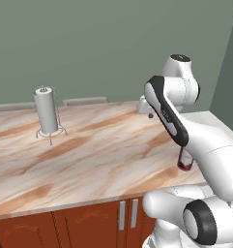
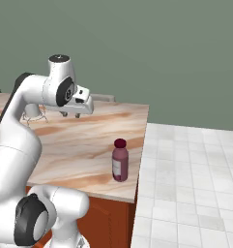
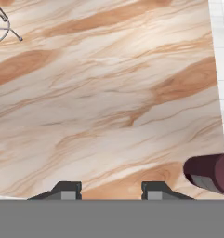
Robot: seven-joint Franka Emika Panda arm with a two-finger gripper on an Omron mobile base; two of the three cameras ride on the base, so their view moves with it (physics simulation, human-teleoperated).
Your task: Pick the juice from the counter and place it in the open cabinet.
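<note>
Behind the arm, the juice (image 1: 185,160) hides; fingers (image 3: 67,189) open, empty.

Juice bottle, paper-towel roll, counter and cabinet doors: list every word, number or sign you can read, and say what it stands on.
None can be read.
Small dark purple-red juice bottle: its pale label shows no legible text.
Grey paper-towel roll, marble-patterned counter, reddish-brown cabinet doors: no writing.

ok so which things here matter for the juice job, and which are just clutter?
Job:
- juice, upright near the counter's front right corner
- counter
- claw, hanging empty above the counter

Clutter:
- paper-towel roll on its wire stand, far left
</note>
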